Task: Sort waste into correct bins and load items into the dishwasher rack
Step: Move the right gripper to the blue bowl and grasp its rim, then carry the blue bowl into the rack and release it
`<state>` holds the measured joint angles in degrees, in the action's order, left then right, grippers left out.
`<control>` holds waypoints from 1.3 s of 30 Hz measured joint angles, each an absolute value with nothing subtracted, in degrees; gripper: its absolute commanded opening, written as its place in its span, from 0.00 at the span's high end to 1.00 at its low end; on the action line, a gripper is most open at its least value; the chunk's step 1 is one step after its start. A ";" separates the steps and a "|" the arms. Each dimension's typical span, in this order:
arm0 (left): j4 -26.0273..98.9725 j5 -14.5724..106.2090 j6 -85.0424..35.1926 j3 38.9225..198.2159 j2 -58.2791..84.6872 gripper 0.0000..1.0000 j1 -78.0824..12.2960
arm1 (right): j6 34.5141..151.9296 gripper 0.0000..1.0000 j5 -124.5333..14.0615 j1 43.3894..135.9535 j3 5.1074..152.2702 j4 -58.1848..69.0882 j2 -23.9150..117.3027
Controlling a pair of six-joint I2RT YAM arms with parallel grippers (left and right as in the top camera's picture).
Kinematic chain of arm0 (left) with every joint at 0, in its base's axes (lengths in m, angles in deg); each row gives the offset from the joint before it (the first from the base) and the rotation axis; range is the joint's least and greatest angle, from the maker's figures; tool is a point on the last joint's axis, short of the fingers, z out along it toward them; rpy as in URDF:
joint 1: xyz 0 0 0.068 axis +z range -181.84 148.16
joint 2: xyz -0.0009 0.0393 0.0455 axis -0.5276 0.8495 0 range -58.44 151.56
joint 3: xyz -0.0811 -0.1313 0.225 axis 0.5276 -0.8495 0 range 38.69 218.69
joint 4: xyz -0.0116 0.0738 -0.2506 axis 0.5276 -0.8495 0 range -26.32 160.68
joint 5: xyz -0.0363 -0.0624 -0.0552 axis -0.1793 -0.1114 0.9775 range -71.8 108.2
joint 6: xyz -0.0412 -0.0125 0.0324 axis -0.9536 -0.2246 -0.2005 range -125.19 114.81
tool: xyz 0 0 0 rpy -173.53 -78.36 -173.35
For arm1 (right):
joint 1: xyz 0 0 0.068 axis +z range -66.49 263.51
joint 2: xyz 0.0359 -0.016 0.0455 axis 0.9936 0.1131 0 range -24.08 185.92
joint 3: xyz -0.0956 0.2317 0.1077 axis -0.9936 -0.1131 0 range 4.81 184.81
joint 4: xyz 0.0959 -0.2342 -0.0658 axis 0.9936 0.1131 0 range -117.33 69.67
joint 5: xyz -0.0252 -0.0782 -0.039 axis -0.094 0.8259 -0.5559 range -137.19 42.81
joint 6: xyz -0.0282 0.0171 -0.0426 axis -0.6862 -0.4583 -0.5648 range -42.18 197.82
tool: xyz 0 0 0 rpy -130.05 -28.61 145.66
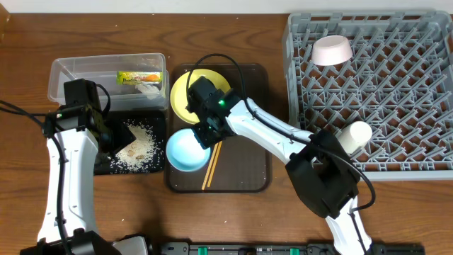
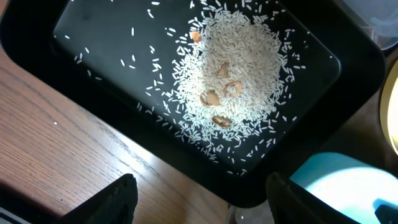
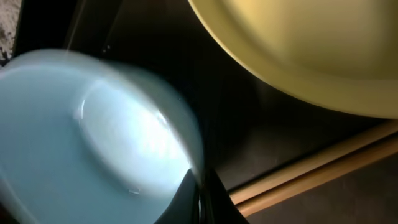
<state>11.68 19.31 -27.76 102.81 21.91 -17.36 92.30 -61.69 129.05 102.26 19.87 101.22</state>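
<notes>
right gripper (image 3: 199,190) is clamped on the rim of the light blue bowl (image 3: 93,143), on the brown tray (image 3: 249,134) beside the yellow plate (image 3: 298,50); lift straight and slow so the pinch holds.

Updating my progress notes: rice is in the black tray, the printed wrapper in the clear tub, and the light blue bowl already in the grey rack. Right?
Not quite. The overhead view shows the light blue bowl at the dark brown serving tray, not in the grey rack. Rice in the black tray and wrapper in the clear tub are right.
</notes>
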 measured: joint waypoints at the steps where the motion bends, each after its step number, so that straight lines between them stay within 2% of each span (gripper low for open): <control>1: 11.68 19.31 -27.76 102.81 21.91 0.31 -17.36 | 92.30 0.99 -61.63 128.94 102.26 19.93 101.13; 6: 11.68 19.31 -27.76 102.81 21.91 0.31 -17.36 | 92.30 0.99 -59.01 127.39 102.15 20.08 98.66; 12: 11.70 19.31 -27.76 102.81 21.91 0.31 -17.36 | 91.36 0.99 -53.45 122.25 102.11 20.17 88.45; 19: 11.68 19.31 -27.89 102.81 21.91 0.31 -17.36 | 89.38 0.99 -37.72 115.36 102.15 21.55 77.00; 31: 11.70 19.31 -27.91 102.81 21.91 0.31 -17.36 | 79.89 0.99 -5.98 103.19 102.15 17.31 76.17; 39: 11.68 19.33 -27.91 102.81 21.91 0.31 -17.36 | 69.29 0.99 1.21 97.57 102.15 16.52 76.17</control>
